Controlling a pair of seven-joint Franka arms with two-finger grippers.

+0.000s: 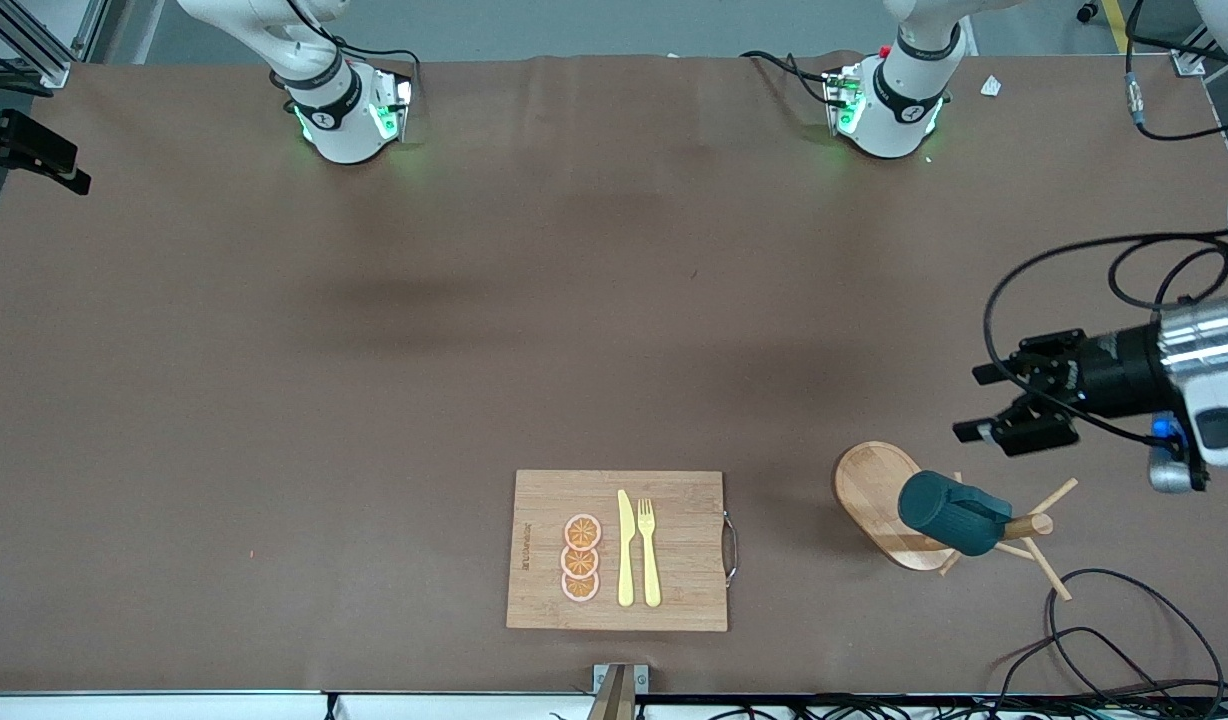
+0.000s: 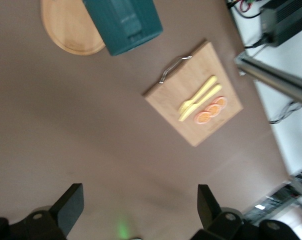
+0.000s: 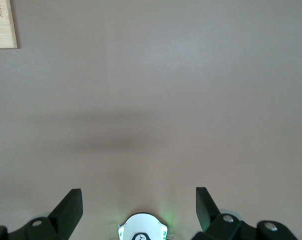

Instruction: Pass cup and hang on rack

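The dark teal cup point(image 1: 952, 513) hangs tilted on a peg of the light wooden rack point(image 1: 876, 492), which stands toward the left arm's end of the table. My left gripper point(image 1: 975, 403) is open and empty in the air over the bare table beside the rack, clear of the cup. In the left wrist view the cup point(image 2: 122, 22) and the rack's oval base point(image 2: 66, 30) show well away from my left gripper point(image 2: 138, 207). My right gripper point(image 3: 138, 207) is open and empty high over the table near its own arm's base point(image 3: 141, 229). It is at the left edge of the front view.
A rectangular wooden cutting board point(image 1: 674, 550) with a yellow knife point(image 1: 625, 548), a yellow fork point(image 1: 649, 550) and orange slices point(image 1: 581, 558) lies near the front edge at mid-table. Black cables point(image 1: 1124, 640) loop on the table by the rack.
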